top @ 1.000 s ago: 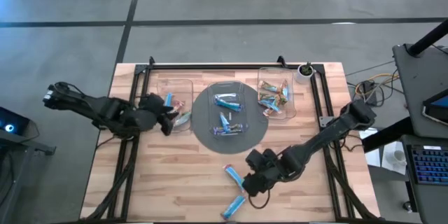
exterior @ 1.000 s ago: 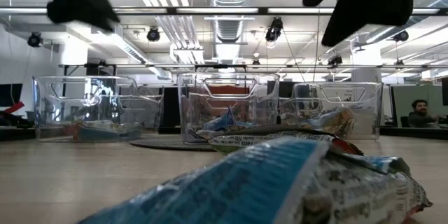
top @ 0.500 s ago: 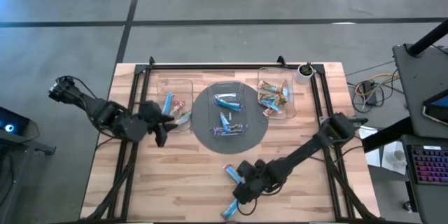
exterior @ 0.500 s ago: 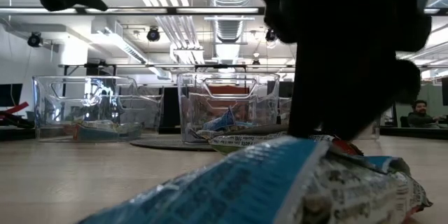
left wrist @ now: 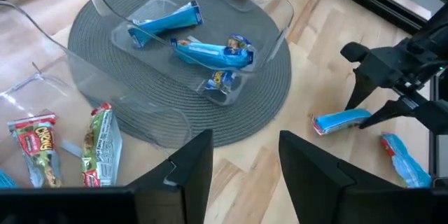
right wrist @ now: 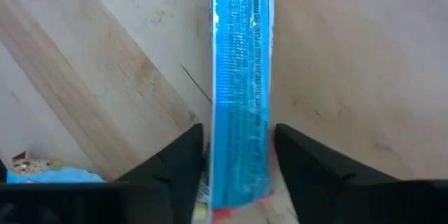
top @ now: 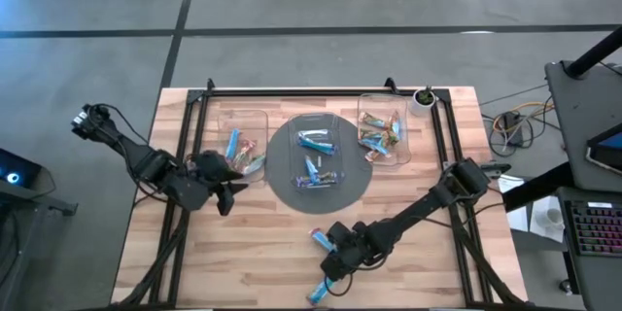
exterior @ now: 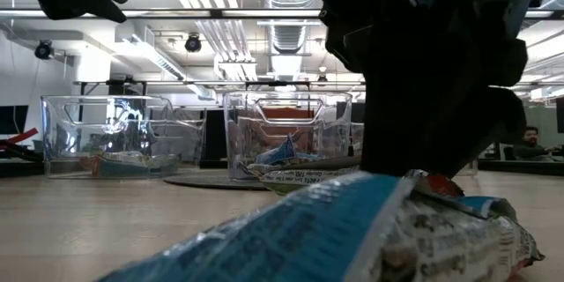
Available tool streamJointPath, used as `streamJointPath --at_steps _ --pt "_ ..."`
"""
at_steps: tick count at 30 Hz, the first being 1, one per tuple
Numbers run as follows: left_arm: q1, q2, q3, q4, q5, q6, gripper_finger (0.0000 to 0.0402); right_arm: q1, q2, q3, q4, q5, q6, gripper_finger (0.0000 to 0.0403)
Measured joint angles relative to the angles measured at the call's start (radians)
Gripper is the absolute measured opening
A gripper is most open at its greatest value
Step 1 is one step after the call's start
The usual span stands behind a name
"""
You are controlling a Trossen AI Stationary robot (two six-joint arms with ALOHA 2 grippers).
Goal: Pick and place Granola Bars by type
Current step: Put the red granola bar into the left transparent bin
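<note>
Your right gripper (right wrist: 234, 161) is down at the table with its two dark fingers (right wrist: 178, 164) on either side of one light-blue granola bar (right wrist: 240, 84); the bar runs lengthwise straight out between them and the pads sit just beside or against its wrapper, but you cannot tell from these views whether the grip is fully made. In the high view the right gripper (top: 335, 256) shows this same bar (top: 322, 240) at its fingertips on the bare wood. A second light-blue bar (top: 324, 290) lies near the table's front edge, just behind those fingers, and fills the foreground of the low view (exterior: 352, 238). That gives you two loose bars on the wood. Your left gripper (left wrist: 241, 168) hovers with its fingers apart and nothing between them. Ahead of its fingertips you see the round grey woven mat (left wrist: 266, 105) carrying a clear plastic tray (left wrist: 276, 24), which holds three light-blue bars (left wrist: 210, 52). Just beside the left fingers a second clear tray (left wrist: 42, 77) holds two red-and-silver wrapped bars (left wrist: 94, 143) in the wrist view; the high view shows a light-blue bar in that tray (top: 233, 143) as well. A third clear tray (top: 383, 128), well away from both grippers, holds a small heap of mixed tan and blue bars whose number you cannot count. You therefore have three trays, one mat and two arms in view.
</note>
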Motion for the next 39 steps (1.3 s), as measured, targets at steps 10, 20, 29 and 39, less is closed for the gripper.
streamJointPath --at_steps 10,20,29,39 --pt "-0.002 0.025 0.0 0.036 0.036 0.001 0.0147 -0.089 -0.027 -0.003 0.225 -0.044 -0.139 0.0053" --pt "0.001 0.035 0.0 0.061 0.15 -0.246 0.0147 -0.177 -0.153 0.019 0.282 0.006 -0.416 0.0048" --pt "0.034 0.033 0.0 0.291 0.198 -0.29 0.0147 -0.194 -0.16 0.115 0.222 0.031 -0.557 0.0048" --pt "0.165 0.036 -0.103 0.561 0.411 -0.324 0.0147 -0.192 -0.153 0.212 0.093 0.069 -0.673 0.0048"
